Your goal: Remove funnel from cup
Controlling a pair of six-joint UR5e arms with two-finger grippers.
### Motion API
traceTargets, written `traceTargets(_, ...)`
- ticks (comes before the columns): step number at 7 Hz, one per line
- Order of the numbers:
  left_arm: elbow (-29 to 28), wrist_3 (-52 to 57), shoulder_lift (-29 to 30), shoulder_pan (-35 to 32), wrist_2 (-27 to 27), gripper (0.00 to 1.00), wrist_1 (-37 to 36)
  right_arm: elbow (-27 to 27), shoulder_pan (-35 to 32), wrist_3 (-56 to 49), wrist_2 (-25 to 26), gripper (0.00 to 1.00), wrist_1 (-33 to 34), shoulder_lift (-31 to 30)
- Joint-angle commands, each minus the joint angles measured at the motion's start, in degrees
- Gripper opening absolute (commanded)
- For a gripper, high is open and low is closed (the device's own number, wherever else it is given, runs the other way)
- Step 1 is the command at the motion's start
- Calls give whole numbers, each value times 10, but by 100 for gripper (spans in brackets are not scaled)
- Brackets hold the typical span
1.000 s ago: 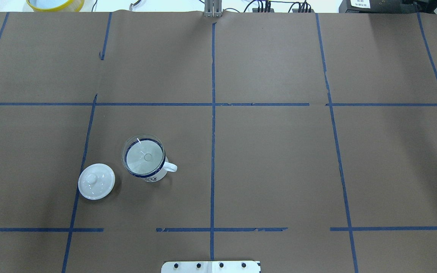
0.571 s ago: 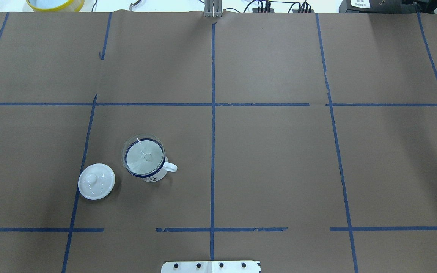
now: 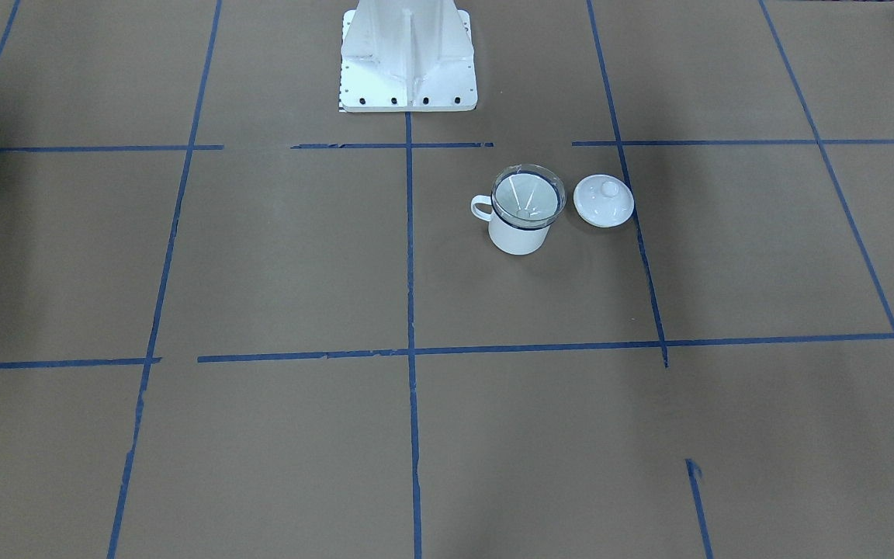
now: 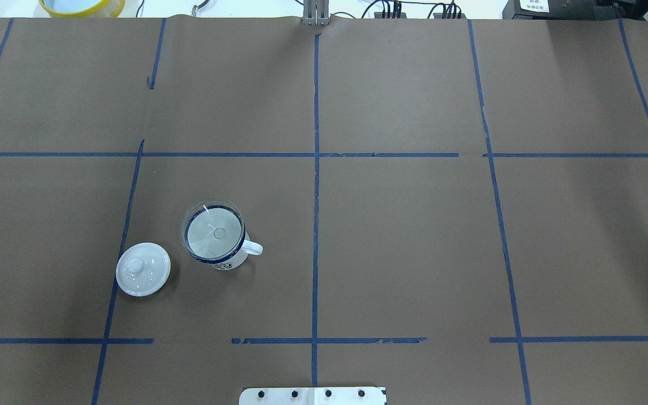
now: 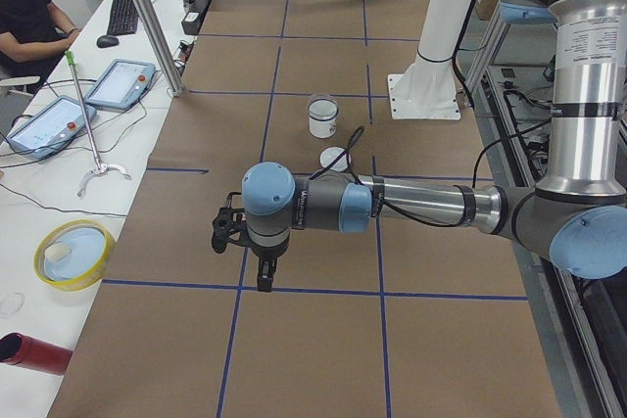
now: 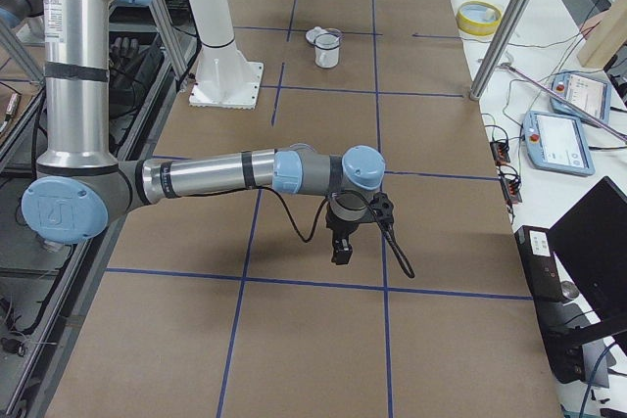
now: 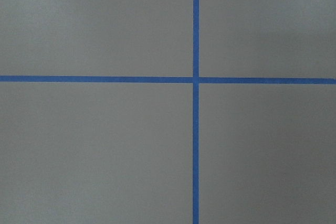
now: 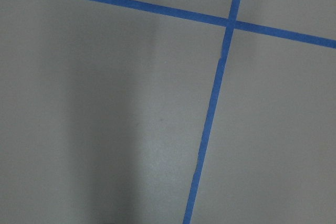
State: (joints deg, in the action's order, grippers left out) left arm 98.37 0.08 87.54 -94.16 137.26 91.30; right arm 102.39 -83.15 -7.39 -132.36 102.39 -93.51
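Note:
The white enamel cup (image 4: 220,257) with a dark blue rim stands on the brown table, left of centre, handle pointing right. The clear funnel (image 4: 214,230) sits in its mouth, spout down. Both also show in the front view, cup (image 3: 517,237) and funnel (image 3: 528,198). My left gripper (image 5: 263,276) shows only in the exterior left view, hanging over the table far from the cup (image 5: 322,122). My right gripper (image 6: 340,254) shows in the exterior right view and at the top edge of the exterior left view, far from the cup (image 6: 327,54). I cannot tell whether either is open or shut. Both wrist views show only taped paper.
A round white lid with a knob (image 4: 143,269) lies just left of the cup. The white robot base (image 3: 407,54) stands at the table's near-robot edge. A yellow bowl (image 5: 67,254), a red can (image 5: 34,352) and tablets lie on the side desk.

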Motion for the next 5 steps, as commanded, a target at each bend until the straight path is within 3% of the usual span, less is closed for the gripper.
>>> traceTargets(1, 22, -181, 3, 87, 27, 100, 100, 0, 0, -1, 0, 100, 0, 0)
traceTargets(3, 90, -464, 35, 202, -9, 100, 122, 0, 0, -1, 0, 100, 0, 0)
traceTargets(5, 97, -740, 146, 319, -47, 100, 111, 0, 0, 0, 0, 100, 0, 0)
